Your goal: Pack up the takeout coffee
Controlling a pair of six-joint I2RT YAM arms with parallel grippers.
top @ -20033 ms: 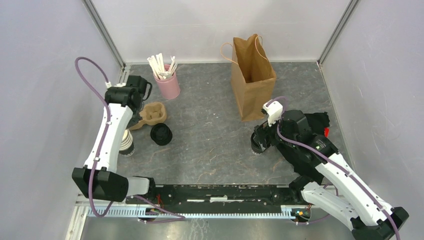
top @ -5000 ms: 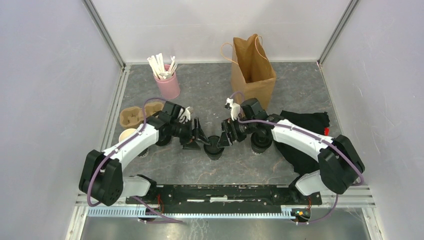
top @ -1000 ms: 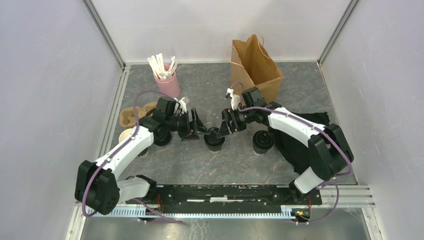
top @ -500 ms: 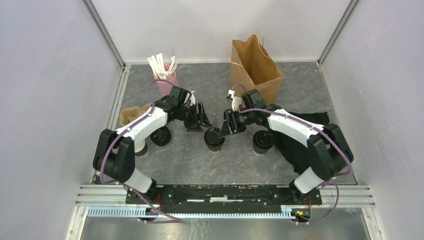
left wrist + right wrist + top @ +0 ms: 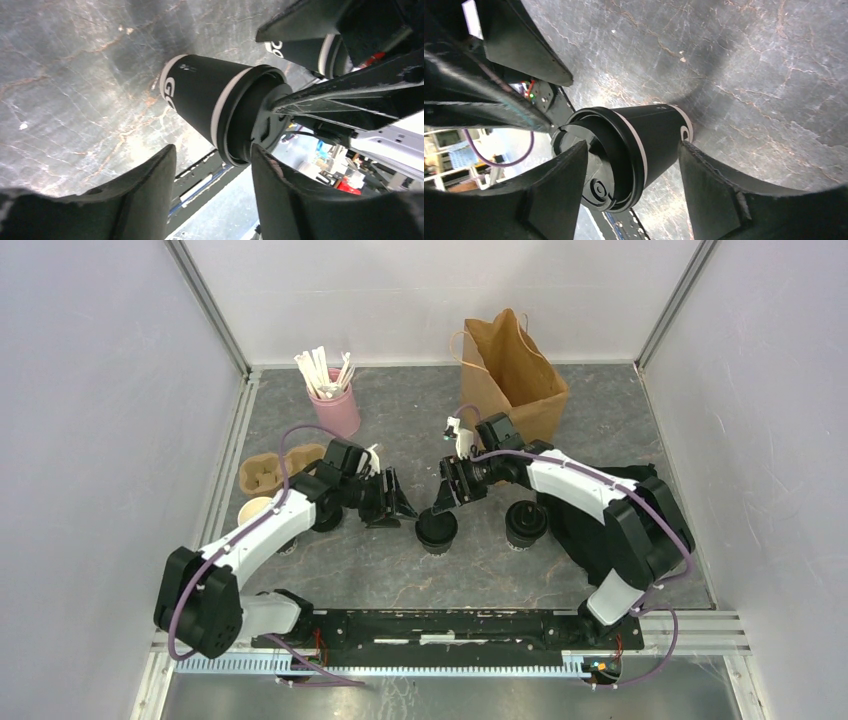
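From above, a capped takeout coffee cup (image 5: 436,531) stands upright on the grey table (image 5: 400,575), lid up and long axis vertical, between the left gripper (image 5: 398,506) and the right gripper (image 5: 443,498). The left wrist camera shows the left fingers (image 5: 145,195) spread wide, short of the cup, whose lid points lower right there. The right wrist camera shows the right fingers (image 5: 711,190) wide apart either side of it; whether they touch it cannot be told.

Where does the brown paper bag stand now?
In the top view, the brown paper bag stands at the far side, right of centre, just beyond the right gripper.
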